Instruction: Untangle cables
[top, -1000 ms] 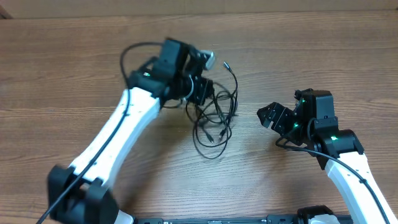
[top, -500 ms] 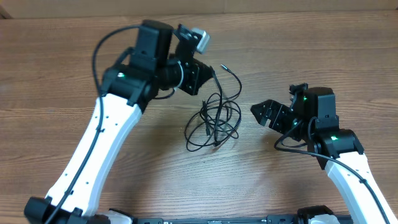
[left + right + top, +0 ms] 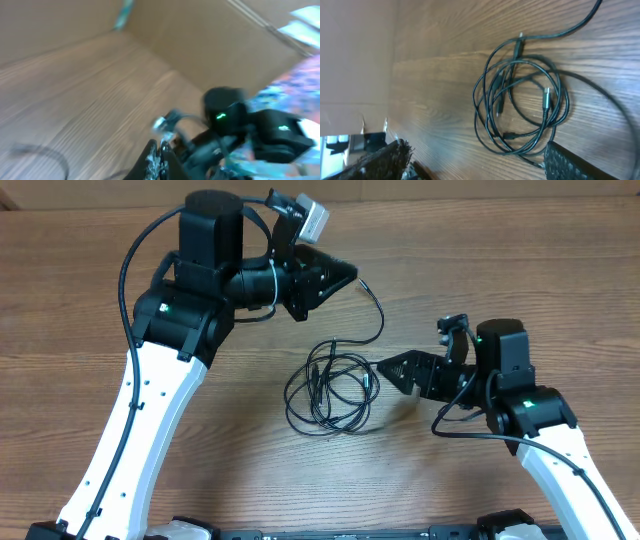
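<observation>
Cables coiled mid-table, 1 gripper on each side.
The cables [image 3: 328, 388] lie in 1 loose coil at the middle of the tabletop [image 3: 520, 260]. 1 strand trails toward the far edge, ending near my left gripper [image 3: 340, 277]; that gripper is not holding it. My right gripper [image 3: 390, 370] sits just right of the coil, jaws spread, empty.

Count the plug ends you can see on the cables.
5. In the coil of cables: top plug, centre plug, silver plug at right, bottom plug. Fifth plug ends the loose strand. Others may be hidden.
</observation>
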Tool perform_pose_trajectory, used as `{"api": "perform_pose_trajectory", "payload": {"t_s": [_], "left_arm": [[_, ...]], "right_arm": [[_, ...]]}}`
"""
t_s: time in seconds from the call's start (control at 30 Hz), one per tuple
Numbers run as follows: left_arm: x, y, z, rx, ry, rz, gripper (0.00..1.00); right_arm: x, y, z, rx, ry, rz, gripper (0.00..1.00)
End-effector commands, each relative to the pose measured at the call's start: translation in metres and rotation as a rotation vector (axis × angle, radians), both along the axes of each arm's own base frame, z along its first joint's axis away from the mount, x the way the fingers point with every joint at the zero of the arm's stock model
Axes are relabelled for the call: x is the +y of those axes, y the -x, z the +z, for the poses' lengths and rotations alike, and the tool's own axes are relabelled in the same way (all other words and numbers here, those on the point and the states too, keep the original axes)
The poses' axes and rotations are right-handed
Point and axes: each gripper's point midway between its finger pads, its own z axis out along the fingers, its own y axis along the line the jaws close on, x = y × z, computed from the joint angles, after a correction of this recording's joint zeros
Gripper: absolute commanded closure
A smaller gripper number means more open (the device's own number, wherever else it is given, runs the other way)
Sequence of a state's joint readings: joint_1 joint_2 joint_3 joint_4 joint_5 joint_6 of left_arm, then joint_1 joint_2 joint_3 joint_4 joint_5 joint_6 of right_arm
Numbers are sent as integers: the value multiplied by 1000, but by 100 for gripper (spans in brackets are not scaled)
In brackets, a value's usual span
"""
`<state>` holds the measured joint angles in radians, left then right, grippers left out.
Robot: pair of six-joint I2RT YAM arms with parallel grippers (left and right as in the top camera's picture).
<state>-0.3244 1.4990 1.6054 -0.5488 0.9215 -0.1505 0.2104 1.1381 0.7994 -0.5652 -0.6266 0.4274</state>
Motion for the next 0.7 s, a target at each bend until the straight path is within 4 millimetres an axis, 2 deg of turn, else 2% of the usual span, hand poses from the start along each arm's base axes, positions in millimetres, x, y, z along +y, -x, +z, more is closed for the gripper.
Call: {"api": "perform_pose_trajectory", "payload": {"t_s": [0.0,0.13,0.23,0.27,0.43,0.67], "left_arm": [[1,15,26,-19,76,-83,96],[16,-2,-6,86,-32,76,96],[33,-10,-47,214,-170,210,86],[41,-8,-72,269,-264,251,84],[53,1,-120,395,-423,294,65],[50,11,-179,565,-528,254,65]], "right_arm": [[-1,-5,-4,0,55,-11,17],[-18,-2,-30,80,164,-76,18],[-37,1,-47,130,274,-139,18],[-44,4,-52,148,312,-157,18],[-42,12,-54,181,304,-138,18],[-43,26,-66,267,322,-121,25]]}}
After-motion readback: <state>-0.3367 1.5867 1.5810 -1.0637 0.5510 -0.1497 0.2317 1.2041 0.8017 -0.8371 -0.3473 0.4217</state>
